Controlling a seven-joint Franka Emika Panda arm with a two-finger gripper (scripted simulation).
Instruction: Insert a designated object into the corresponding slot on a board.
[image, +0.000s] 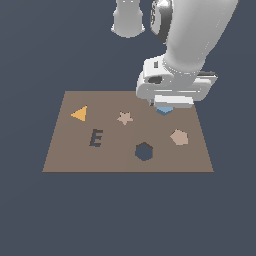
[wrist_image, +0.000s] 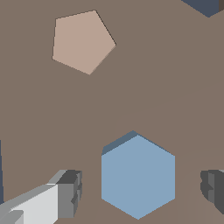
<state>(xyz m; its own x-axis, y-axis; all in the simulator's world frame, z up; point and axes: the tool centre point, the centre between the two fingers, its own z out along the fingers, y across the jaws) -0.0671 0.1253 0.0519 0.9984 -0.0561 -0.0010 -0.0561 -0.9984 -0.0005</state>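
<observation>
The light-blue hexagonal block (image: 164, 110) lies flat on the brown board (image: 65, 155), near its far edge toward the exterior view's right. My gripper (image: 164, 107) hangs directly over it, and the hand hides most of the block there. In the wrist view the block (wrist_image: 138, 175) sits between my two fingers (wrist_image: 69, 193), with a gap on each side. The gripper (wrist_image: 142, 190) is open and touches nothing. The dark hexagon slot (image: 144, 151) is on the nearer half of the board, well apart from the block.
On the board are a tan pentagon (image: 179, 137) (wrist_image: 82, 41), a tan star (image: 124, 118), an orange triangle (image: 79, 113) and a dark E-shaped cut-out (image: 96, 137). A dark hole's corner (wrist_image: 204, 5) shows at the wrist frame's edge.
</observation>
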